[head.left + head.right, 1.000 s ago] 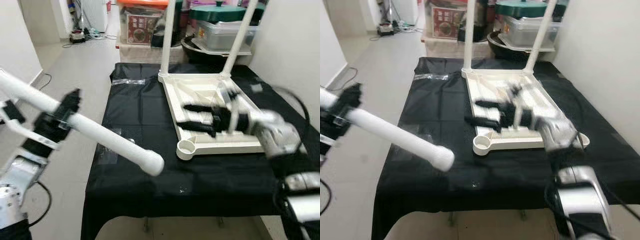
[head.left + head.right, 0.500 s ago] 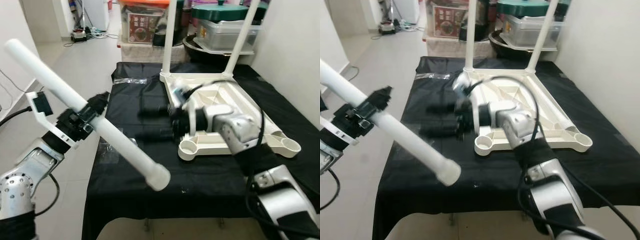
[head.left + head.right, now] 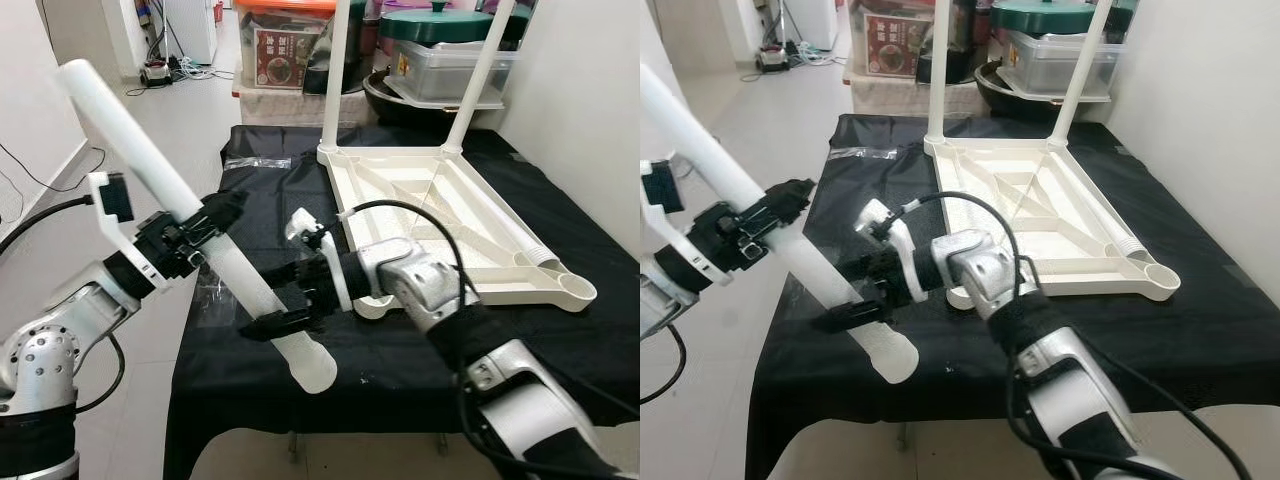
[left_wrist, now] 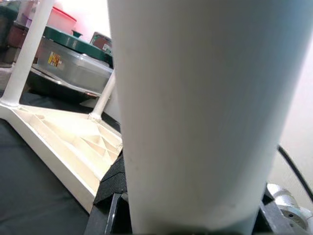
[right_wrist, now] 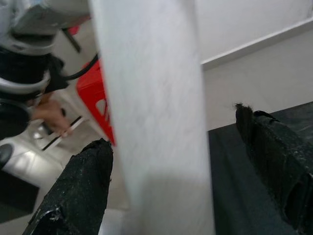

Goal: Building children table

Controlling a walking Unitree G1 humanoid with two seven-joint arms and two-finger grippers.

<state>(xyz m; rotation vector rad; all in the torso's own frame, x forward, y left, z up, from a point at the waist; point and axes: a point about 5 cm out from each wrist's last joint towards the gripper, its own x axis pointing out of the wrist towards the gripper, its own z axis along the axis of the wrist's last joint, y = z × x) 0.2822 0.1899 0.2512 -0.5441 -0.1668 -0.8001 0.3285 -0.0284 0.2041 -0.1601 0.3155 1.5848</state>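
Note:
My left gripper (image 3: 203, 236) is shut on a long white table leg (image 3: 150, 178), gripping it about halfway along. The leg slants from upper left down to its thicker end (image 3: 314, 374) over the table's front edge. My right gripper (image 3: 284, 297) reaches across from the right, open, with one black finger (image 5: 78, 191) on each side of the leg's lower part (image 5: 151, 122). The white children's table top (image 3: 470, 292) lies upside down on the black cloth. Two legs (image 3: 337, 70) stand fitted at its far corners. A near corner socket (image 3: 575, 292) is empty.
A black cloth covers the work table (image 3: 270, 200), with clear plastic wrap (image 3: 255, 162) lying on it. Storage boxes and a lidded bin (image 3: 450, 60) crowd behind. A wall runs along the right; open floor with cables (image 3: 40, 180) lies left. A red stool (image 5: 100, 98) stands beyond.
My right gripper has swung left from over the table top and now straddles the leg. My left arm has tilted the leg steeper and brought it closer to the table.

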